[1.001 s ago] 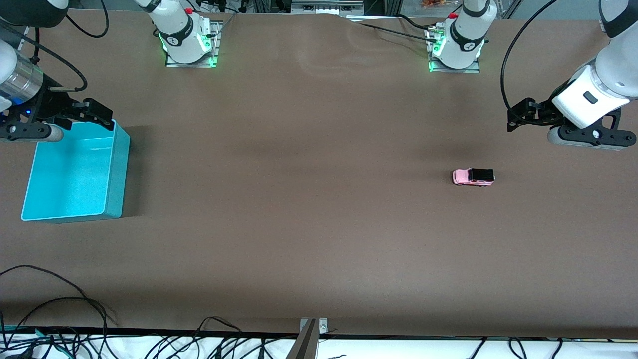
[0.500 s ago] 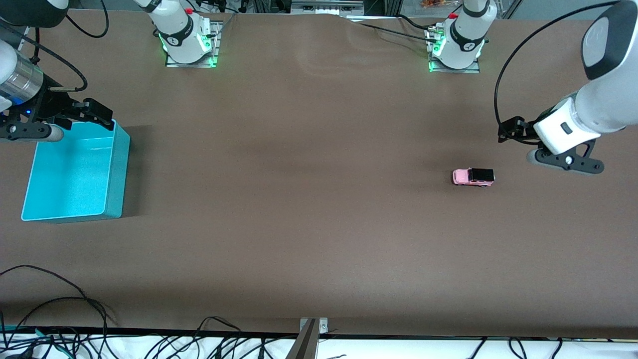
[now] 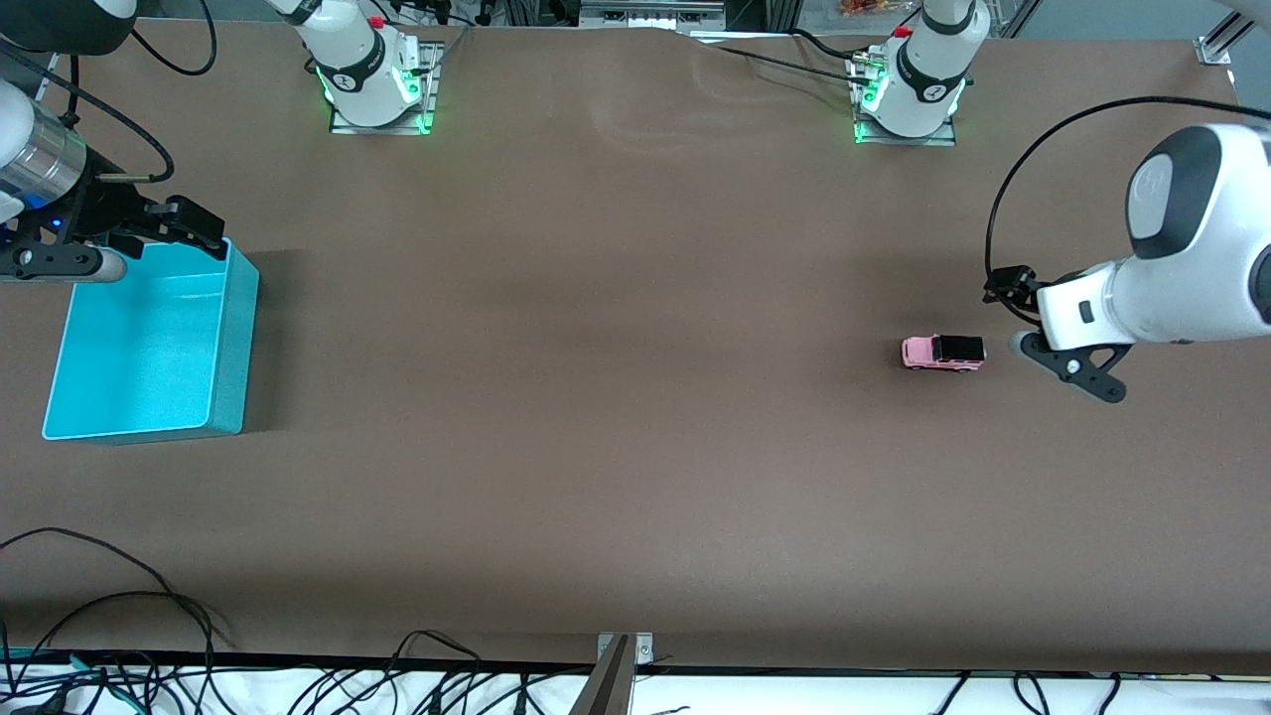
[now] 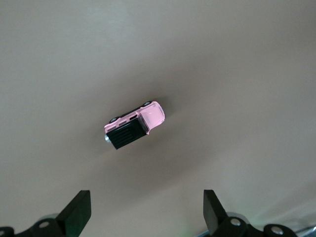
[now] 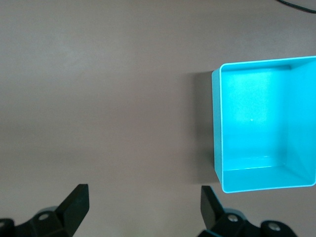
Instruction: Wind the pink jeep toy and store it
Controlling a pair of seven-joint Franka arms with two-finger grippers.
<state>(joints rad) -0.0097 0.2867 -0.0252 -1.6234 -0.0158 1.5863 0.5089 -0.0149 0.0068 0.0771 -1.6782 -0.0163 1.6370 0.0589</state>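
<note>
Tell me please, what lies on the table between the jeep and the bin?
Nothing: between the jeep and the bin the front view shows only bare brown table.

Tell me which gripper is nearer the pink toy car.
Left. The left gripper hangs open beside the pink toy car; the right gripper, also open, waits over the turquoise bin.

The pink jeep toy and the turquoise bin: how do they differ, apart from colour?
Size: the pink jeep toy is tiny, while the turquoise bin is far larger.
Shape: the jeep is a closed little car with a black rear roof and wheels; the bin is an open box with nothing in it.
Place: the jeep sits toward the left arm's end of the table, the bin toward the right arm's end.
Both rest on the brown table, untouched.
</note>
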